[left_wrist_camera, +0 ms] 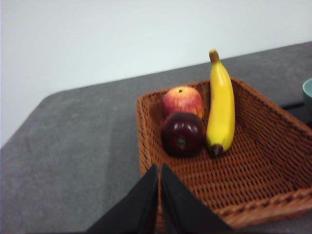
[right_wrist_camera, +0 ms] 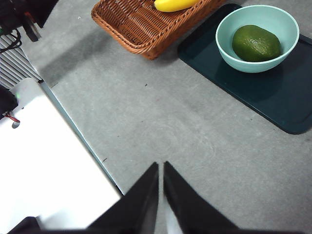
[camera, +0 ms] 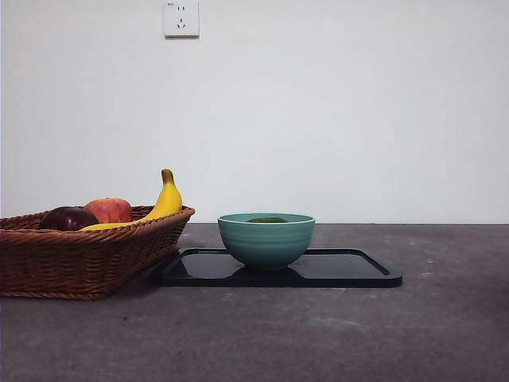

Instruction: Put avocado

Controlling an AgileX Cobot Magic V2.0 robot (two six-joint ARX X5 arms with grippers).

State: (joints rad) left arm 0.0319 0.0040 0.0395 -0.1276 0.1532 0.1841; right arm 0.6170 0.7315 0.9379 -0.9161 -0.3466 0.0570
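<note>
Both arms raised clear of the work area; neither shows in the front view.

Right gripper: jaws pressed together to a thin slit, nothing between them. It hangs high over bare grey table, well back from the tray, beside a white slab at the table's edge.

Left gripper: jaws likewise closed tip to tip, empty. It hovers well short of the near rim of the wicker basket, tips pointed toward the fruit inside.

Basket contents, near to far: dark maroon round fruit, banana just beside it with its far end propped on the far rim, red apple behind and touching the maroon fruit.

Past the basket, a dark tray lies flat on the table, its edge just beside the basket. A teal bowl stands upright on the tray.

Avocado: lies in the bowl, on its side. Dark olive-green, smooth, egg-shaped, faint sheen. In the front view only its top shows over the bowl's rim.

Far wall: white, with a socket.
</note>
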